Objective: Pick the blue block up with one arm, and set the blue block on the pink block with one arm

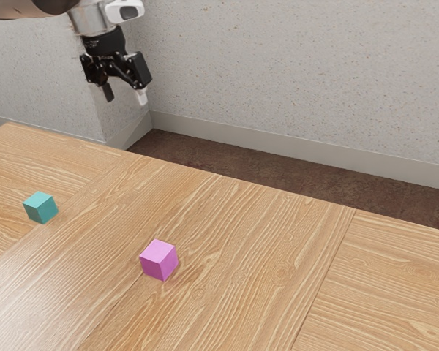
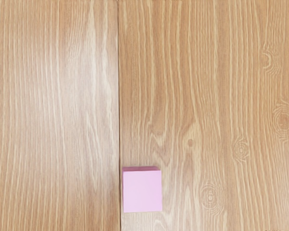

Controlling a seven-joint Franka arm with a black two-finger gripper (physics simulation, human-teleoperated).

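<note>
- Pink block [image 1: 159, 259] rests on the wood-grain table [image 1: 278, 278], just beside a plank seam [image 2: 119, 96].
- Blue block [image 1: 40, 207] sits on the table, well apart from the pink block, toward the exterior view's left.
- Beyond the pink block: brown floor [image 1: 278, 164], speckled grey wall [image 1: 314, 66].
- Gripper [image 1: 124, 95] hangs high, far behind the pink block, fingers spread, holding nothing.

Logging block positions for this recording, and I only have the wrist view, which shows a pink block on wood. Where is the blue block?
Observer: The blue block sits on the table, apart from the pink block, toward the exterior view's left.
Operator: Is the gripper holding anything?
Observer: No, the gripper is open and empty.
Operator: How close is it to the blocks?
Observer: It hangs well above the table, touching neither block.
</note>
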